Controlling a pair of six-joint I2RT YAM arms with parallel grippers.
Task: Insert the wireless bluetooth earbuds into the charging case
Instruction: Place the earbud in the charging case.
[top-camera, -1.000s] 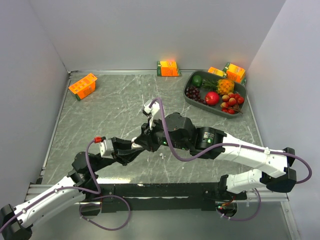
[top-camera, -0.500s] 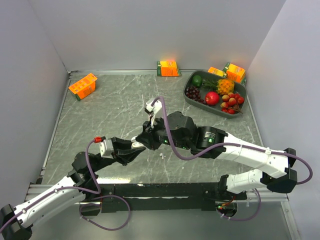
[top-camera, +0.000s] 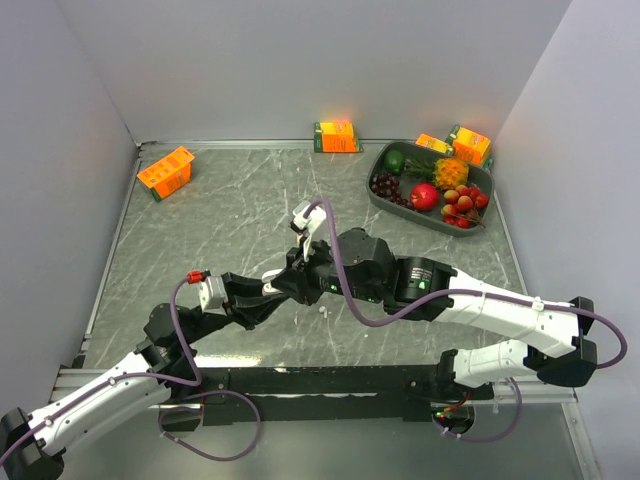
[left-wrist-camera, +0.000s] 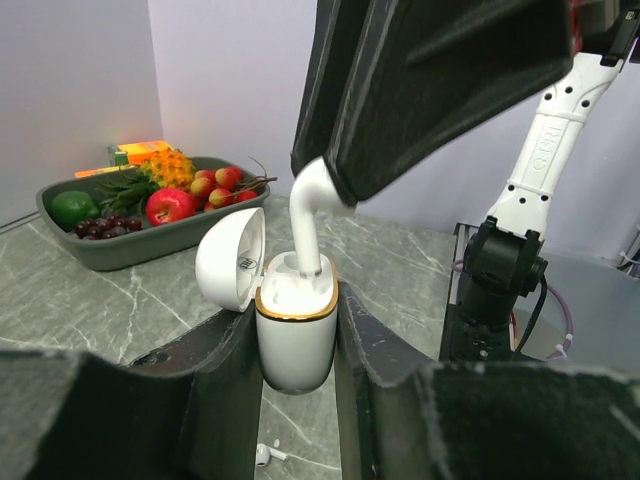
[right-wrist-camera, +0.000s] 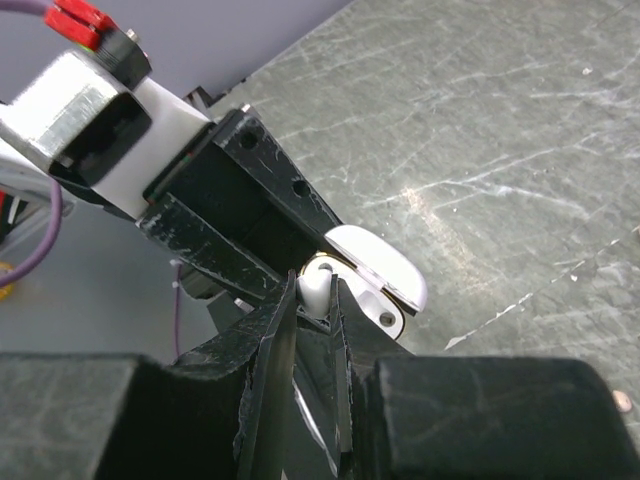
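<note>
My left gripper (left-wrist-camera: 296, 345) is shut on a white charging case (left-wrist-camera: 294, 318) with a gold rim, held upright with its lid (left-wrist-camera: 230, 262) open to the left. My right gripper (right-wrist-camera: 312, 298) is shut on a white earbud (right-wrist-camera: 313, 288), whose stem (left-wrist-camera: 308, 228) stands in a slot of the case. The two grippers meet above the table's middle in the top view (top-camera: 282, 283). Another earbud (left-wrist-camera: 262, 455) lies on the table under the case, and it also shows in the top view (top-camera: 322, 312). I see no other earbuds.
A dark tray (top-camera: 380, 196) of fruit stands at the back right. Orange cartons stand at the back left (top-camera: 165, 172), back middle (top-camera: 336, 136) and back right (top-camera: 468, 146). Grey walls close in the table on three sides.
My right gripper has shifted slightly over the case with the earbud in it. The left arm has held nearly still.
</note>
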